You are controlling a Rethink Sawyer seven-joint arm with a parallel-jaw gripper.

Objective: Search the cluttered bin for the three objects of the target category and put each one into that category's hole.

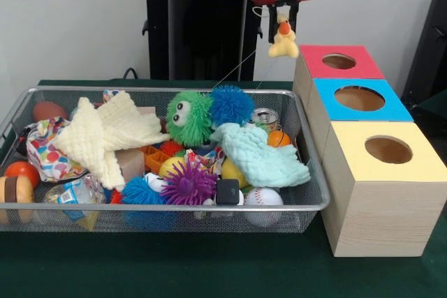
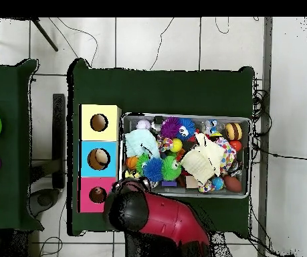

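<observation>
My gripper point(image 1: 283, 21) hangs from the red arm at the top of the front view, shut on a small yellow plush duck point(image 1: 283, 38) with an orange beak. The duck hangs in the air over the far right corner of the silver wire-mesh bin point(image 1: 167, 206), just left of the red-faced box's round hole point(image 1: 339, 61). In the overhead view the red arm point(image 2: 157, 215) hides most of the gripper and duck; the red box's hole point(image 2: 98, 195) shows beside it, and the bin point(image 2: 186, 195) lies to the right. No other plush animal shows clearly in the clutter.
The bin holds a green fuzzy ball with googly eyes point(image 1: 188, 117), blue point(image 1: 230, 105) and purple point(image 1: 187, 185) spiky balls, a cream cloth point(image 1: 112, 134), a mint cloth point(image 1: 262, 155), a baseball point(image 1: 264, 197) and a can point(image 1: 265, 117). Blue-faced point(image 1: 359, 98) and yellow-faced point(image 1: 388, 150) boxes stand nearer than the red one.
</observation>
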